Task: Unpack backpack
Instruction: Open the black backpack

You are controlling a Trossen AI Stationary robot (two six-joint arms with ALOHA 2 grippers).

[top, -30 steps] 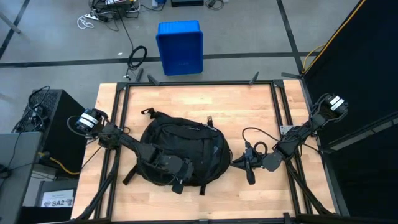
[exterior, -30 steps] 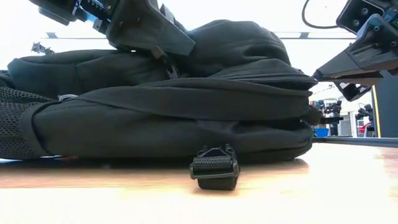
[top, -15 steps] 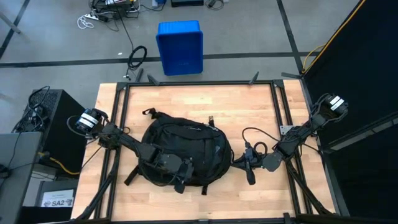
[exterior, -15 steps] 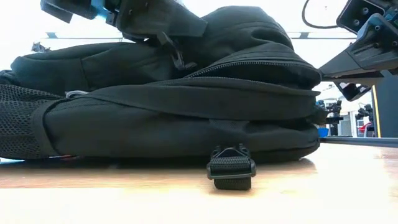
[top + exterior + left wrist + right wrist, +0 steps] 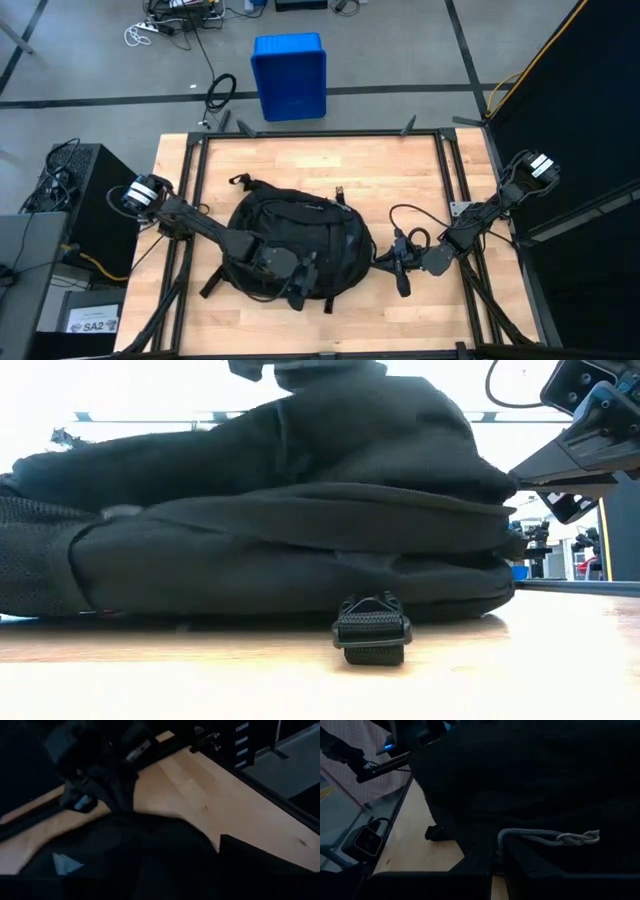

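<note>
Black, soft fabric backpack lies mid-table. Left gripper sits on its near edge, finger state unclear; right gripper, fingers together, pinches a cord at its side. An uneven pull could drag the bag.

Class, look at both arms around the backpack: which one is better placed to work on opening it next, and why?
Probably the left. The left gripper is over the backpack top, near its front edge. The right gripper is shut at the bag's side, seemingly pinching a grey cord, so it looks better suited to steadying.
</note>
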